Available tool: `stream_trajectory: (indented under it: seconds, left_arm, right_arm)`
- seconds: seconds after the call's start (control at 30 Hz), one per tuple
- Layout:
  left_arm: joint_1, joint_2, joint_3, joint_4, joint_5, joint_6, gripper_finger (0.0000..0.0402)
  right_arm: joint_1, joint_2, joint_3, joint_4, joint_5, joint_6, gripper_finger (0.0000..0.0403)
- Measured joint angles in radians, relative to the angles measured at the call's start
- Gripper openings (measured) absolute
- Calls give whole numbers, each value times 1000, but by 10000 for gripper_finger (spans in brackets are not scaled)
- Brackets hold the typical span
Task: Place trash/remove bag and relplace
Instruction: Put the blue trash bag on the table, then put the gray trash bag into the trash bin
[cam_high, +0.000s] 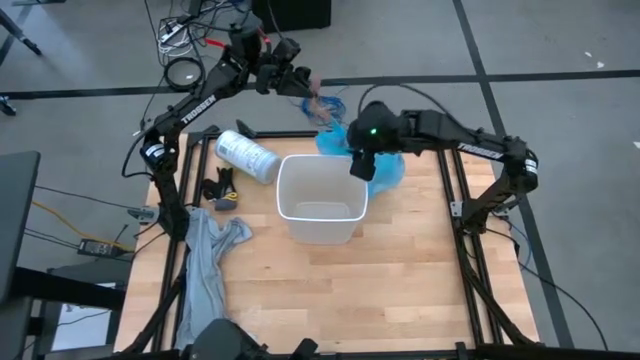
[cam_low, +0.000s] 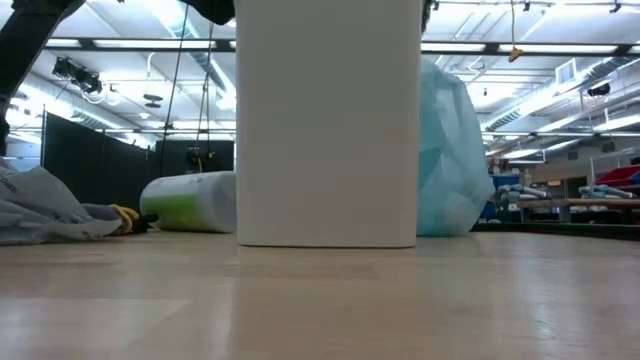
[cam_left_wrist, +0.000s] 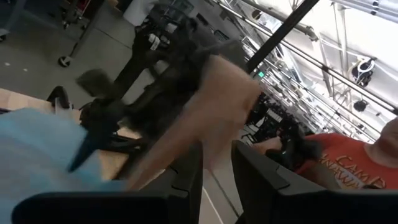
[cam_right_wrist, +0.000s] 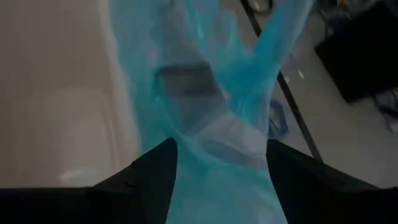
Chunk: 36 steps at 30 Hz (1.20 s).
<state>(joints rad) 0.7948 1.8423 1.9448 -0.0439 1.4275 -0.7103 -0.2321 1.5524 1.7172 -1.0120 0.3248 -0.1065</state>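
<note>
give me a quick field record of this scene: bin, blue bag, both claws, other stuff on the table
bin: white bin, upright mid-table, no liner in it
blue bag: light-blue bag out of the bin, bunched on the table beside the bin's far right corner
right claw: right claw over the bag, blue plastic between its fingers
left claw: left claw raised beyond the table's far edge, nothing visibly held
roll: white roll lying on its side left of the bin
grey cloth: grey cloth draped at the table's left edge

Grey floor (cam_high: 560, 40), bright ceiling lights (cam_low: 80, 45)
</note>
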Motion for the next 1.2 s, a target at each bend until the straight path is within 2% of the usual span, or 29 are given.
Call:
stream_trajectory:
  seconds: [0.07,0.13,0.27,0.33,0.43,0.53,0.67,0.77,0.83,0.97,1.2]
  left_arm:
    - [0,0,-1,-1,0,-15,92]
    - [0,0,-1,-4,0,-23,92]
    - [7,-1,-2,-4,2,-24,92]
    - [15,-1,-2,-12,7,-26,92]
    - [34,-1,-2,-46,8,-23,92]
    - [59,-1,-3,-89,13,-2,92]
    - [74,-1,-3,-106,13,-1,92]
    - [75,-1,-3,-105,14,0,92]
    - [75,-1,-3,-104,15,1,92]
    - [75,-1,-3,-105,15,24,92]
    - [55,-1,-3,-113,-11,50,92]
  right_arm:
    - [-12,-1,-54,17,15,2,216]
    - [-21,-10,-100,50,19,16,178]
    - [-51,-13,-135,45,20,49,55]
    - [-74,-17,-134,19,33,71,16]
    - [-128,-28,-122,-54,74,115,14]
    - [-181,-53,-132,-197,136,142,3]
    - [-217,-121,-130,-265,76,170,4]
    - [-213,-180,-128,-209,-40,152,1]
    - [-192,-204,-130,-156,-72,171,1]
    - [-166,-257,-126,-84,-82,204,0]
    - [-115,-252,-126,20,-89,191,0]
